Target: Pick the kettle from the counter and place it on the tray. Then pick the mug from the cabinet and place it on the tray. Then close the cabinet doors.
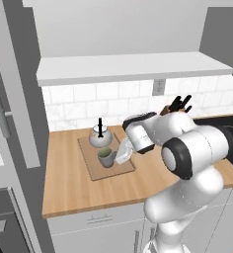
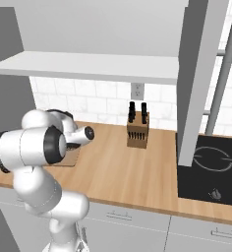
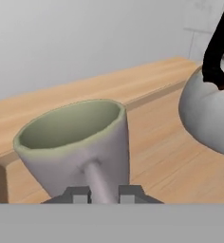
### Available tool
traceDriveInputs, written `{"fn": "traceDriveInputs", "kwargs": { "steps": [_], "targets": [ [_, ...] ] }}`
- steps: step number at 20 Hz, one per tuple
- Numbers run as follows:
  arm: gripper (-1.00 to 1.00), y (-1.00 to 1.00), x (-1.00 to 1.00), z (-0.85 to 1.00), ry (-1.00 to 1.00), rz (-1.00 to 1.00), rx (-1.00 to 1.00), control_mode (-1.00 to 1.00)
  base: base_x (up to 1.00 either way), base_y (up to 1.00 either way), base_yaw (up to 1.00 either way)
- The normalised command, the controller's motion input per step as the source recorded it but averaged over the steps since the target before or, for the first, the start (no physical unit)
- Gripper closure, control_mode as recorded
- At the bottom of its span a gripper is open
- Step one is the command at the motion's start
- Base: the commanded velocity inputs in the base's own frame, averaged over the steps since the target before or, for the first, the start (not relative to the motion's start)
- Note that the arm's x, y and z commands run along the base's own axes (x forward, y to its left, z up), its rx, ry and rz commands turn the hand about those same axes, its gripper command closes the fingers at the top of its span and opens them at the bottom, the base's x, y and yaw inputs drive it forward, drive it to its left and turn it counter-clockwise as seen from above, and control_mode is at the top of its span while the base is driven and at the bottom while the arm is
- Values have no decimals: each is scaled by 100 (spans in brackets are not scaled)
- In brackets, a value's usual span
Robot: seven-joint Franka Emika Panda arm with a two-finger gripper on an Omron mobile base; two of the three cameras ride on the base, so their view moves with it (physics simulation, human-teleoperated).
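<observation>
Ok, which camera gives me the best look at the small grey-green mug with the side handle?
The hand view: the grey-green mug is close up, handle between the gripper fingertips. The left base view shows it small over the wooden tray, beside the whitish kettle. In the right base view I cannot make it out.

The counter (image 1: 69, 183) bears the tray (image 1: 91, 168), a knife block (image 2: 137, 132) and a cooktop (image 2: 211, 172).

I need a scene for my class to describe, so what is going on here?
A white robot arm is working at a wooden counter. Its gripper sits on either side of the handle of a grey-green mug, which is tilted over the tray. The kettle is on the same tray, just behind the mug. A knife block stands further along the counter, beside the black cooktop.
</observation>
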Motion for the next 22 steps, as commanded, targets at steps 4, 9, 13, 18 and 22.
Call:
{"fn": "traceDriveInputs", "kwargs": {
  "steps": [4, 9, 13, 18, 22],
  "targets": [
    [-100, -6, -9, -26, 0, 5, -5, -100, 0, 0, 0],
    [-100, -25, -2, -10, -1, 4, 0, -100, 0, 0, 0],
    [-100, -23, 0, -3, -2, 3, 0, -100, 0, 0, 0],
    [-100, -11, -11, -6, -1, 5, 0, -100, 0, 0, 0],
    [-100, -6, -19, -1, -4, 7, 0, -100, 0, 0, 0]
  ]
}}
